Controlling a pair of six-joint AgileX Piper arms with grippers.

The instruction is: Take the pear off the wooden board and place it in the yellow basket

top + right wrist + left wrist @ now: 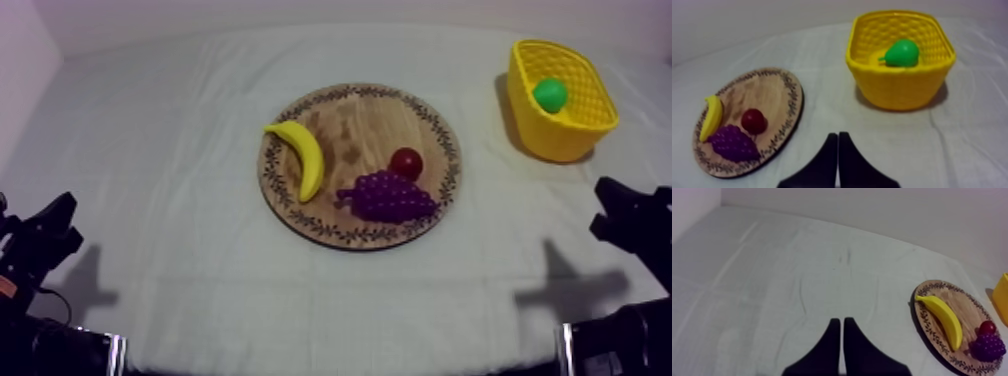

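The green pear [549, 95] [901, 53] lies inside the yellow basket [577, 130] [899, 85] at the far right of the table. The round wooden board [350, 125] [967, 305] [767, 95] sits mid-table and carries a banana [303, 155] [944, 319] [711, 117], purple grapes [388, 196] [988, 347] [733, 142] and a small red fruit [406, 162] [987, 327] [753, 120]. My left gripper [60, 215] [839, 322] rests low at the left, shut on nothing. Low at the right, my right gripper [606, 190] [837, 136] is shut too, its fingers together as a wedge, short of the basket.
Grey-white cloth [180, 130] covers the table, with open cloth between each gripper and the board. A pale wall [872, 203] stands behind the table's far edge.
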